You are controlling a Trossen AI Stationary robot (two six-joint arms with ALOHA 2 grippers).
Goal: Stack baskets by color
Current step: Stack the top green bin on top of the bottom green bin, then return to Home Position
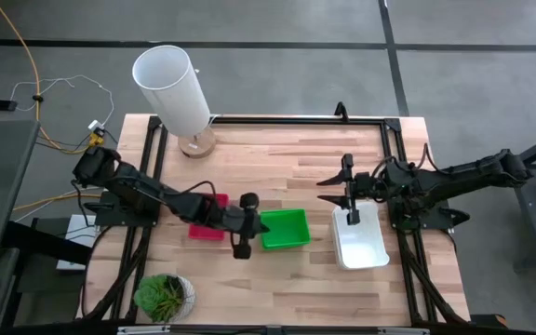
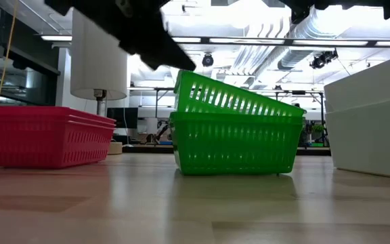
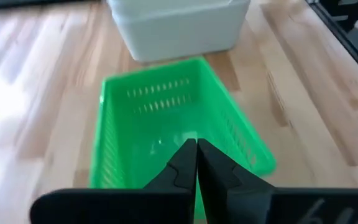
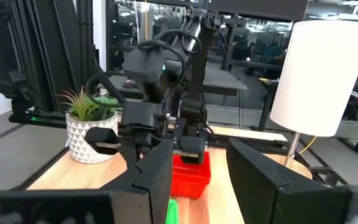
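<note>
Two green baskets (image 1: 284,228) sit at the table's middle. The lower one (image 2: 235,146) stands flat. The upper one (image 2: 239,100) lies tilted in it, left end raised. My left gripper (image 3: 196,149) is shut and hangs over that raised end (image 2: 179,73), slanting down from the left. Nested red baskets (image 2: 46,135) stand to the left, partly under my left arm (image 1: 156,195). White baskets (image 1: 361,240) stand to the right. My right gripper (image 1: 342,191) hovers open over their far end, and nothing shows between its fingers in the right wrist view (image 4: 201,149). My left gripper's shut fingers (image 3: 185,165) come slanting down from the table's left over the raised left end of the upper green basket (image 3: 166,124). The gripper itself hides that near rim. Whether the fingers touch the basket I cannot tell.
A tall white cylinder on a round wooden base (image 1: 173,88) stands at the far left corner. A small potted plant (image 1: 163,296) sits at the near left corner. Black frame rails (image 1: 296,119) run along the table's edges. Bare wood (image 1: 287,288) lies near the front edge.
</note>
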